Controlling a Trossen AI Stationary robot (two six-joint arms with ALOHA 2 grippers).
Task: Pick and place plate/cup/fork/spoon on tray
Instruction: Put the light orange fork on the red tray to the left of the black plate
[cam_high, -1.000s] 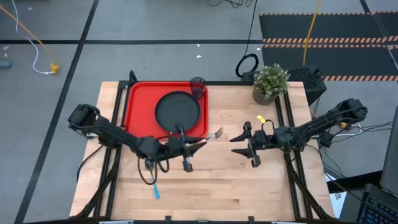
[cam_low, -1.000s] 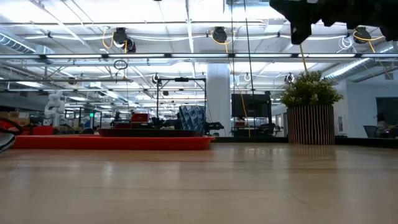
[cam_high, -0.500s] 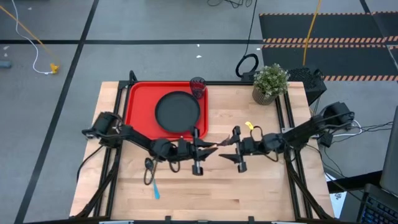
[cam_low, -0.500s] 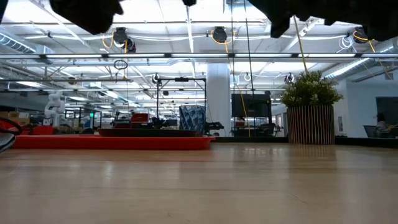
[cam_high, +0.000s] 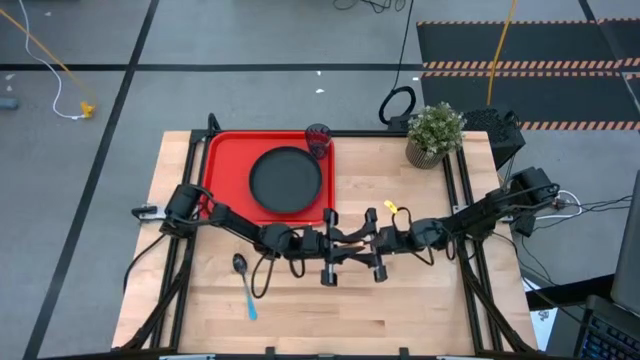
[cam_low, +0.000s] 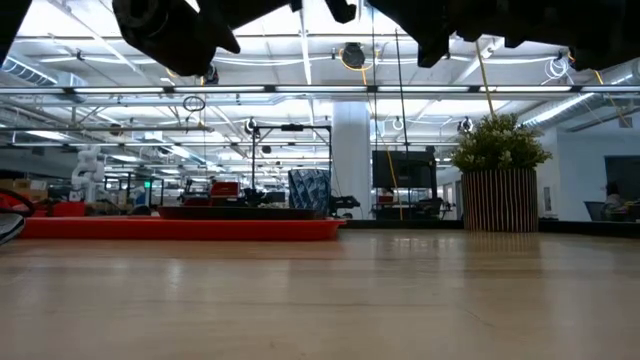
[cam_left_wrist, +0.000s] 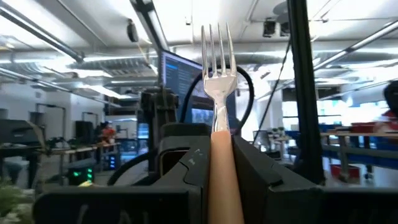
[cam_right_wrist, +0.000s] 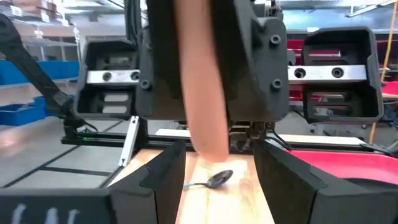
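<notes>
I am holding the fork (cam_left_wrist: 216, 93) in my left end effector (cam_high: 330, 243) above the surface (cam_high: 420, 300), just off the tray's (cam_high: 215, 160) near right corner, and my right end effector (cam_high: 373, 243) is facing it nose to nose, so the two are nearly meeting over the bare wood. The risk I am judging here is a bad handover: if the left lets go before the right has a firm pinch on the tan handle, the fork is going to drop to the surface, and if the two close in any further they could knock housings together. My left fingers are closed narrowly on the handle, tines standing up clear of them in the left wrist view. My right fingers (cam_right_wrist: 292, 180) are about half open, with the handle hanging above the gap between them in the right wrist view (whether they are touching it I cannot tell). The plate (cam_high: 289, 180) is already lying on the tray, the cup (cam_high: 318, 138) is standing at the tray's far right corner, and the spoon (cam_high: 244, 287) is waiting on the surface near the left arm.
</notes>
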